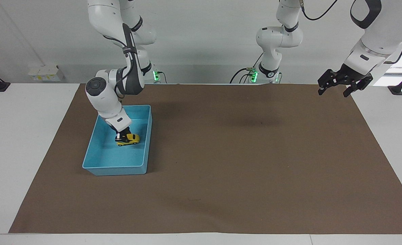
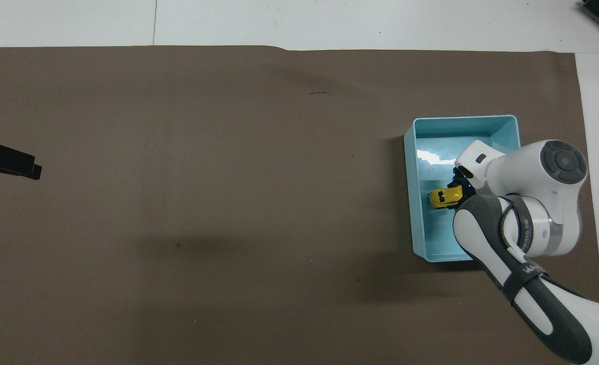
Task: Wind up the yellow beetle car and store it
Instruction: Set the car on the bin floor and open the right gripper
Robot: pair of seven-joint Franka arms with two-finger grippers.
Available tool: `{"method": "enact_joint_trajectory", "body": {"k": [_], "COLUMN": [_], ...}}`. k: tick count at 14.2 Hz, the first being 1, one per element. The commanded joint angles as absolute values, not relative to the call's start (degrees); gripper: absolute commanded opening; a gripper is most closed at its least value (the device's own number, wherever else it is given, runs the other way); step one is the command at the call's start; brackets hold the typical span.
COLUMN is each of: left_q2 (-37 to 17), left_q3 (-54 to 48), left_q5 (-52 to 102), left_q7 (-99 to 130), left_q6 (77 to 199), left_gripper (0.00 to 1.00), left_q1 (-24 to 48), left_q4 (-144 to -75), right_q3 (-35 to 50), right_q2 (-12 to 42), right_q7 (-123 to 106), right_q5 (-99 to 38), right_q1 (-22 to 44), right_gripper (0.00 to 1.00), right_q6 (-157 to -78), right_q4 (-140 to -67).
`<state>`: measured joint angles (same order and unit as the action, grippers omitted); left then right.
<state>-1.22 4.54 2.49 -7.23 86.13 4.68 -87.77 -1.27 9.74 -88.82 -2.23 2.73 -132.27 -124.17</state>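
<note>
Tiny yellow beetle car [image 1: 129, 139], dark windows, sitting in the blue bin [image 1: 100, 165] at left of the facing view. Right hand [image 1: 122, 134] tilted down at its tail, grip unclear. Left hand [image 1: 344, 82] wide, waiting upper right.

A mat [image 1: 241, 163] covers most of the bench [image 1: 27, 153]. A bin [image 1: 146, 143] stands on the mat toward the right arm's end of the bench. The toy car [image 1: 129, 139] sits inside the bin on its floor. The right gripper [image 1: 122, 133] is down inside the bin at the car's end. The left gripper [image 1: 343, 83] hangs over the mat's edge at the left arm's end, well apart from the bin.
</note>
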Motion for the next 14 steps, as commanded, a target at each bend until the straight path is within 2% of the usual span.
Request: {"method": "enact_joint_trajectory", "body": {"k": [1, 10, 14], "left_q2": [-0.88, -0.88, -0.88], "left_q3": [3.87, 3.87, 3.87], "left_q5": [1.58, 1.58, 1.58], "left_q7": [-6.86, -6.86, -6.86], "left_q6": [85.25, 85.25, 85.25], "left_gripper": [1.00, 1.00, 1.00], "left_q1": [3.78, 3.78, 3.78], "left_q4": [-87.45, -87.45, -87.45], "right_q3": [-0.88, -0.44, -0.26], "right_q2": [9.93, 8.17, 6.08], "right_q7": [-87.81, -74.99, -64.55], "right_q5": [-2.20, -2.37, -3.08], "right_q1": [2.29, 2.81, 3.25], "right_gripper": [1.00, 1.00, 1.00], "right_q6": [-129.04, -111.90, -106.88], "right_q4": [-121.48, -107.24, -103.89]}}
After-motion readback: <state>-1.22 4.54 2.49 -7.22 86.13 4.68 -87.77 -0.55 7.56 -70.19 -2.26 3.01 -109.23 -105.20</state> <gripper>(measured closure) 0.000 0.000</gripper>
